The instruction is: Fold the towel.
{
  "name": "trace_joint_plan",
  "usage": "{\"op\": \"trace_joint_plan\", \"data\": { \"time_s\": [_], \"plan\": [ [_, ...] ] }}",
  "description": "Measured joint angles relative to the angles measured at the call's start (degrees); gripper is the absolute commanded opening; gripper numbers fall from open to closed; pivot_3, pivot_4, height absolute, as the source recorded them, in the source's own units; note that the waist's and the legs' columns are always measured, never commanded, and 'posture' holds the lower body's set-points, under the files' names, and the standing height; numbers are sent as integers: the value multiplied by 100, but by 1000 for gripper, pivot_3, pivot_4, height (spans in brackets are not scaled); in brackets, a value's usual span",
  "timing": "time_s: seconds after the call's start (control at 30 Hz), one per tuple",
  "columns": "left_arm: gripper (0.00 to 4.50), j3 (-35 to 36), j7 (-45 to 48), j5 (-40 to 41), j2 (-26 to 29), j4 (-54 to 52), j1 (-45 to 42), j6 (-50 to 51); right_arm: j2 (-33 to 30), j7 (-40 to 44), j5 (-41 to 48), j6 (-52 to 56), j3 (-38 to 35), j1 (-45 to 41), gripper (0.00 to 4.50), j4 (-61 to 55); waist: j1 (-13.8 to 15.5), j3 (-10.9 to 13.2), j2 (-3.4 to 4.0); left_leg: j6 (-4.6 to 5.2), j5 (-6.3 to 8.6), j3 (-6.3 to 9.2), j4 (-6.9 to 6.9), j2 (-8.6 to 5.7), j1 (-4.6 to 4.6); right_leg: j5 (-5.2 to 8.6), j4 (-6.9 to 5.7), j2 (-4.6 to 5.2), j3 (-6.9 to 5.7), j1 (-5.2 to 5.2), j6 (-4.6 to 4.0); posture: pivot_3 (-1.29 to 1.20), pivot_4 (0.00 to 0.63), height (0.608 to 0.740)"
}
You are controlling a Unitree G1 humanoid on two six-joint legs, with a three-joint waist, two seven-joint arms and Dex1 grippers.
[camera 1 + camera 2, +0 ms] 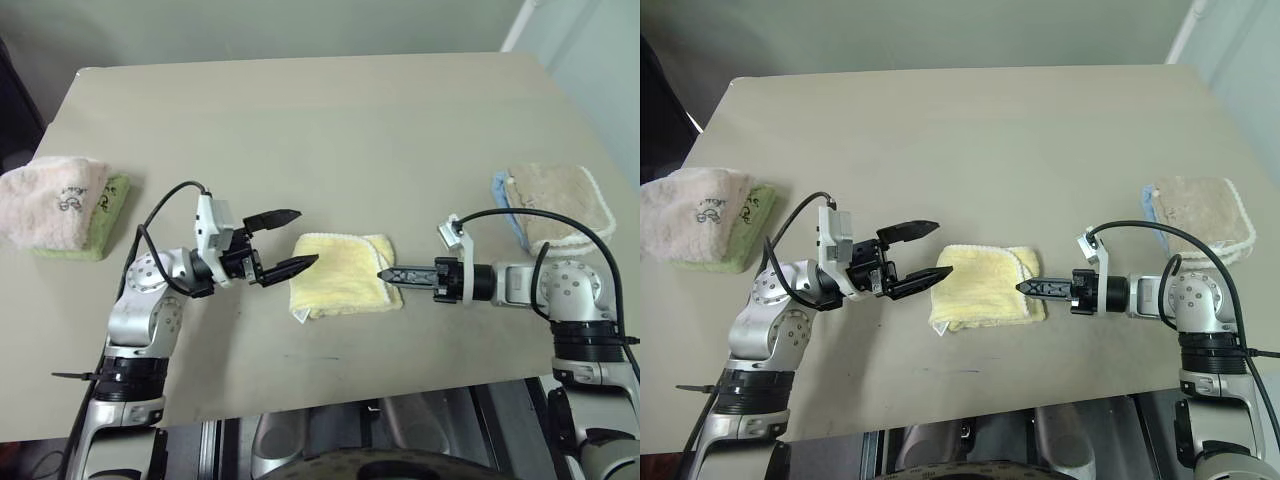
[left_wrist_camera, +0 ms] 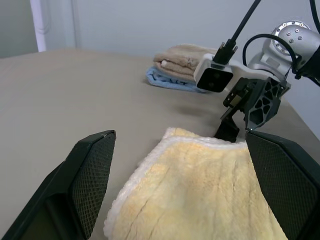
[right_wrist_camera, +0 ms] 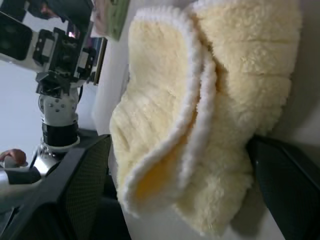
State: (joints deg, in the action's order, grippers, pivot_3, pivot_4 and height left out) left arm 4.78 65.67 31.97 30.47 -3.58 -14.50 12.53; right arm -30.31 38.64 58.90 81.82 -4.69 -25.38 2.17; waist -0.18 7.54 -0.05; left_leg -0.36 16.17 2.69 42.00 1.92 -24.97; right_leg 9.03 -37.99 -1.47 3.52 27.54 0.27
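Flanking the pale yellow fluffy terry-cloth towel [image 1: 343,273], both pincers sit low over the beige table [image 1: 320,120], one on each side, at the lower centre of the head views.

Towel: lies folded into a small, roughly square pad just below frame centre, white-edged layers stacked, a small white tag at its lower left corner. The right wrist view shows at least two layers, the upper one lying loosely over the lower, edges not quite flush.

Left gripper [image 1: 285,243]: released, black fingers spread wide, lower finger tip at the towel's left edge; contact cannot be told. Nothing between the fingers.

Right gripper [image 1: 392,274]: released, holding nothing, tip right at the towel's right edge. Seen edge-on from the head, its spread is plain in the right wrist view, where its two fingers stand well apart around the towel's end.

Elsewhere: pink towel with dark embroidery [image 1: 55,199] on a green cloth at middle left; beige towel on a blue one [image 1: 555,205] at middle right. Both well apart from the work.

Judgement: folding looks complete or nearly so; this is the let-go stage. Next move would call for backing both arms outward without dragging the top layer, or a light tidy of the loose edge.
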Motion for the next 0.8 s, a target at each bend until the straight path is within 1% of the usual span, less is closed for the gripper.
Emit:
{"op": "trace_joint_plan", "data": {
  "time_s": [0.2,0.3,0.37,0.43,0.47,0.5,0.57,0.8],
  "plan": [
    [4468,-1,-2,-2,2,-59,30,-8,154,47,-173,-49,63,-34,4500,9,-59,-2,-1,0,0,0,1,6,15,10,-2,-6,-1,-9,17,0,150,703],
    [4468,-35,-15,-2,0,-185,188,-9,411,-24,-178,13,-15,-66,4500,38,-107,-3,-2,-3,1,0,1,13,12,9,-2,-15,-1,-3,13,0,150,703],
    [4468,-64,-47,-2,-3,-242,241,-8,550,-72,-175,92,-32,-109,4500,39,-110,-3,-1,-5,0,1,0,15,5,3,-4,-17,-3,5,2,0,150,703],
    [4468,-68,-77,-1,4,-289,242,-8,561,-85,-178,169,-31,-155,4500,38,-98,-2,-1,-5,-1,0,1,15,4,-17,-4,-17,-3,4,-31,0,150,703],
    [4468,-68,-77,-2,7,-292,242,-8,551,-84,-181,192,-28,-175,4500,38,-96,-2,-1,-5,-1,0,1,15,3,-17,-4,-16,-3,4,-33,0,150,703],
    [4500,-68,-76,-3,8,-291,242,-9,531,-77,-189,211,-21,-196,4138,38,-96,-2,-1,-5,0,0,1,15,2,-18,-3,-16,-2,4,-34,0,150,703],
    [4500,-68,-74,-7,9,-287,241,-14,465,-31,-245,213,51,-202,3680,41,-94,-2,-1,-5,0,-1,1,15,-1,-17,-3,-16,-2,5,-38,0,150,703],
    [4500,-129,-72,-128,2,-215,233,-142,414,86,-480,121,273,-231,1218,199,-88,-2,0,-9,3,-1,1,15,-1,-16,-3,-16,-2,8,-43,0,150,703]
  ]
}}
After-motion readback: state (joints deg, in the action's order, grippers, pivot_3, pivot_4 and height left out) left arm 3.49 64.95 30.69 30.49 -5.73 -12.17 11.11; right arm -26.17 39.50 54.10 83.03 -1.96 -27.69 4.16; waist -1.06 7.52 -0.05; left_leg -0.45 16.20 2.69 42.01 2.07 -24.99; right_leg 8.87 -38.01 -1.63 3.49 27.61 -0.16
